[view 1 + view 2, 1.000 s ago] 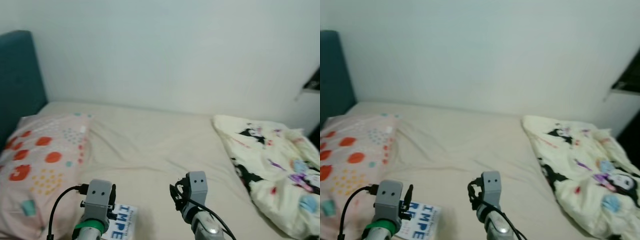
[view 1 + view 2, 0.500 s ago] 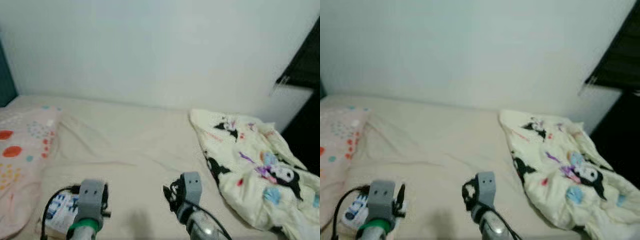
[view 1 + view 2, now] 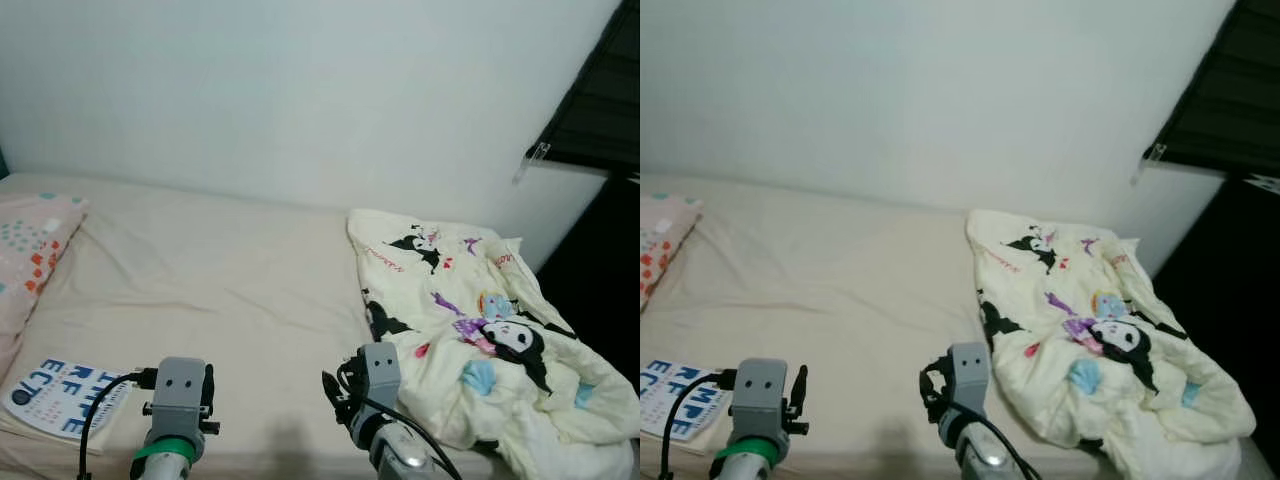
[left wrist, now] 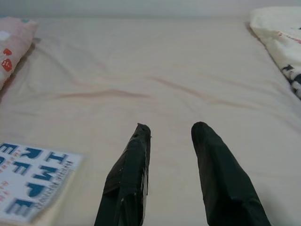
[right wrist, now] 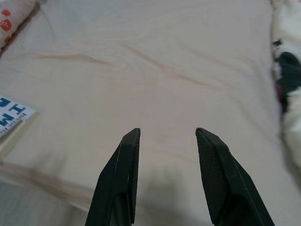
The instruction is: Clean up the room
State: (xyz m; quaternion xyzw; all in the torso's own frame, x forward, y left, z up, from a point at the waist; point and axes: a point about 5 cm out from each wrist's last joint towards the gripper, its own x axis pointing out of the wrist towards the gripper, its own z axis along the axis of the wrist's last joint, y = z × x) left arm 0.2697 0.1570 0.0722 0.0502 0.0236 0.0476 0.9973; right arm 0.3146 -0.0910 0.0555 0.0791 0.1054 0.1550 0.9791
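A crumpled cream blanket printed with cartoon figures lies on the right half of the bed. A white book with blue letters rests near the bed's front left edge, and a pink spotted pillow lies at the far left. My left gripper hangs open over the bare sheet, just right of the book. My right gripper is also open above the sheet at the front edge, with the blanket off to its side. Nothing is between either pair of fingers.
A plain white wall runs behind the bed. A dark shelf or window frame stands at the upper right, with a dark gap below it beside the bed. The beige sheet between pillow and blanket is wrinkled.
The whole view has swung to the right: the teal headboard left the picture, the pillow slid to the left edge, and the blanket came toward the middle. Both grippers stay open.
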